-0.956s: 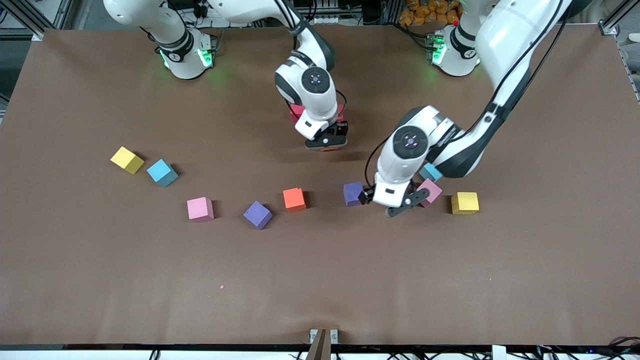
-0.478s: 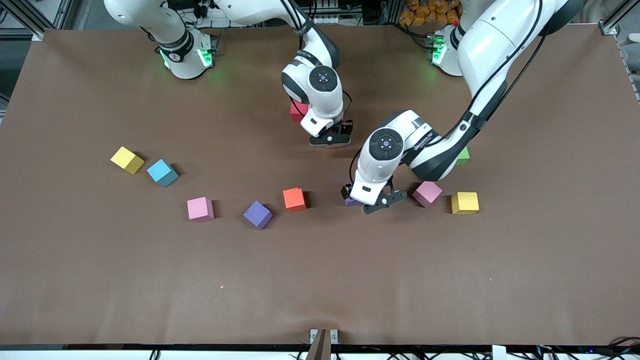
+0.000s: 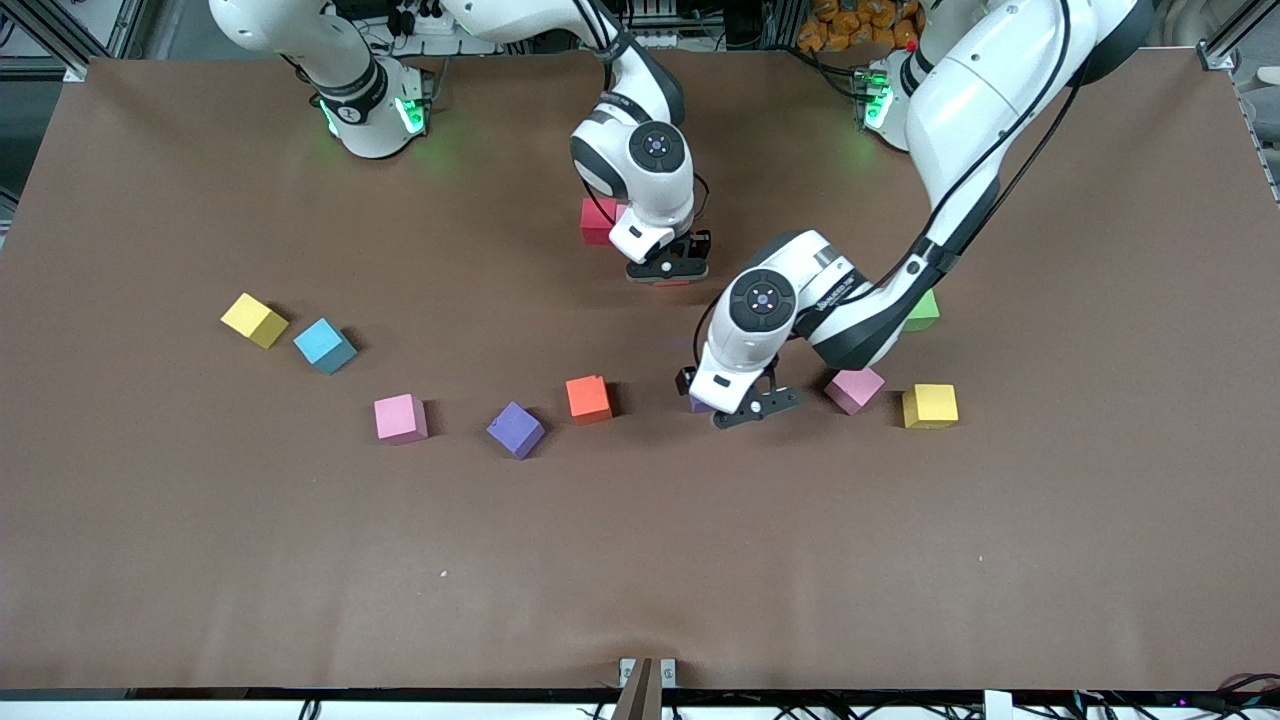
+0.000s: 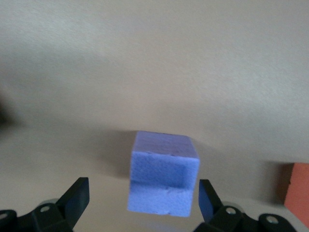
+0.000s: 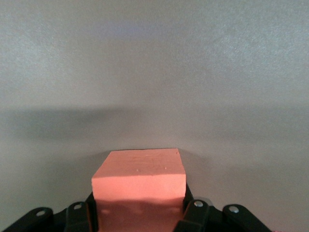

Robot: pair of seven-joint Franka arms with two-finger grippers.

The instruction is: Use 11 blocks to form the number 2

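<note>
two grippers at work over scattered blocks

left gripper spread wide, low over a purple block, fingers flanking it on both sides without touching; in the front view only a sliver of that purple block visible under the wrist. right gripper pinching an orange-red block between its fingers, just above the brown table.

landmark: the orange block near the table's middle.
- second purple block just beside it toward the right arm's end, slightly nearer the front camera.
- pink block farther along toward the right arm's end.
- light blue block and yellow block farther still that way, touching or nearly touching each other, and farther from the front camera than the orange block.
- red block well farther from the front camera, partly covered by the right arm's wrist.
- toward the left arm's end: the flanked purple block near, then another pink block, then another yellow block.
- green block peeking out from under the left arm, farther from the front camera than that pink block.
</note>
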